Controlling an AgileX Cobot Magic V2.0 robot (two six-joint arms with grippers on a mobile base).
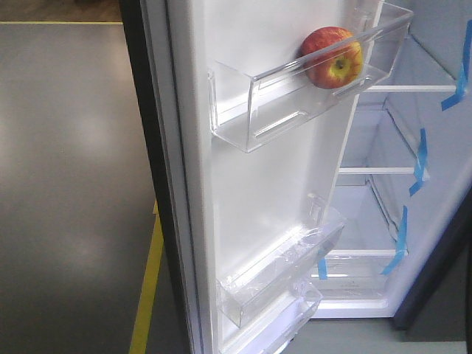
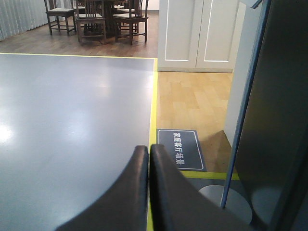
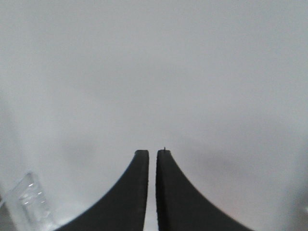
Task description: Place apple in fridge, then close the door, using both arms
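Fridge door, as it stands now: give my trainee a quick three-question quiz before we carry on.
1. True or false: the apple sits in the main compartment of the fridge.
2. The door is: A) shut, B) open, C) removed.
3. Fill in: the left gripper and right gripper are both ____, holding nothing.
Key: 1 false, it sits in the door's upper clear bin; 2 B; 3 shut.

Red-yellow apple [image 1: 332,57] sits stem-forward in the door's [image 1: 251,214] top clear bin [image 1: 284,118]. Door wide open, fridge [image 1: 372,129] white interior exposed beside it.
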